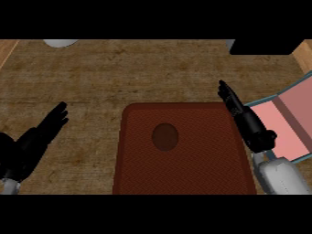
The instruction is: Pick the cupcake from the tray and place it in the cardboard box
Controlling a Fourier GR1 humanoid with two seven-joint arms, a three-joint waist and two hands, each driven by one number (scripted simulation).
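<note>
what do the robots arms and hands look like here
Both hands are black, with slim fingers and a thumb. The left hand shows only a short bit of pale grey forearm below it at the lower edge of the view. The right hand joins a rounded, glossy light grey forearm through a narrow grey wrist. No cables, markings or sleeves can be made out.

Brown cupcake [165, 136] sits mid reddish-brown tray [138, 173]; pink-lined box [300, 121] open at right.
</note>
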